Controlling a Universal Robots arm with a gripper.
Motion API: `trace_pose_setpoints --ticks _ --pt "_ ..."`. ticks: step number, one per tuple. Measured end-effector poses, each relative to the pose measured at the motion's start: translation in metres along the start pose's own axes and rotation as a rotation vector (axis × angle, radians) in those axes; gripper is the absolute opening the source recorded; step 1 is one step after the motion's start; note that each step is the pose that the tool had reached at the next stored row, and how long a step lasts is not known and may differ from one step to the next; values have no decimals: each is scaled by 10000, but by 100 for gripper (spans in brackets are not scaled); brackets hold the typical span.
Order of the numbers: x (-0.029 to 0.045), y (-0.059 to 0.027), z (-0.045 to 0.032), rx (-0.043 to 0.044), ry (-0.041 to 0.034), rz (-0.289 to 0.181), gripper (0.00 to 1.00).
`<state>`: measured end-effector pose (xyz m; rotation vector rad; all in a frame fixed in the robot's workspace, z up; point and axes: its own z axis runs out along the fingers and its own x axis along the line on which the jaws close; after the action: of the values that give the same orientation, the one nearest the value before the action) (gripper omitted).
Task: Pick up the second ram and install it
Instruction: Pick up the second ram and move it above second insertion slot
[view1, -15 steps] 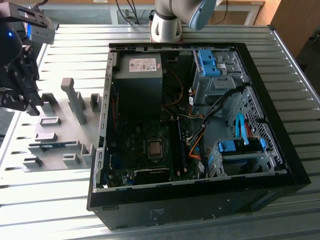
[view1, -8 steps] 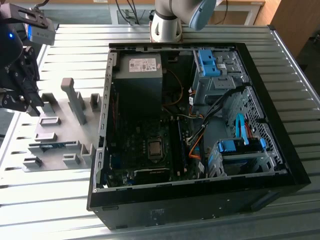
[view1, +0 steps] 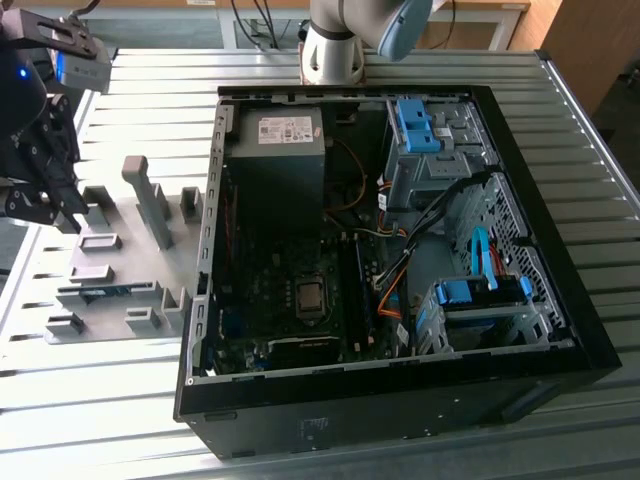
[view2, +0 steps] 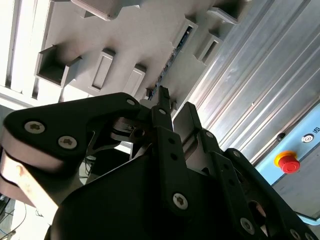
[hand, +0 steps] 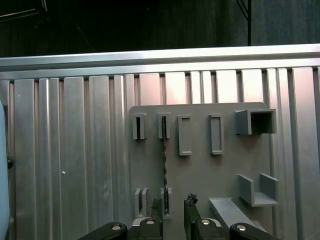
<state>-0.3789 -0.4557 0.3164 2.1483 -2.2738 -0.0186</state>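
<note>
Tool (hand: 173, 206) hangs released near the 2nd ram (view1: 97, 292) (exterior view's left); off-centre closing could jam it.

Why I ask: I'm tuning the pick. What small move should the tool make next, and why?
Probably a slight sideways nudge to centre it. In the first wrist view the open tool hangs above the fixture, and the ram, standing on edge in its slots, lines up nearer one fingertip than mid-gap.
</note>
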Motion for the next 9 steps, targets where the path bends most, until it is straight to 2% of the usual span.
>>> trace_pose_setpoints --ticks 9 --pt "0 0 27 0 0 0 31"
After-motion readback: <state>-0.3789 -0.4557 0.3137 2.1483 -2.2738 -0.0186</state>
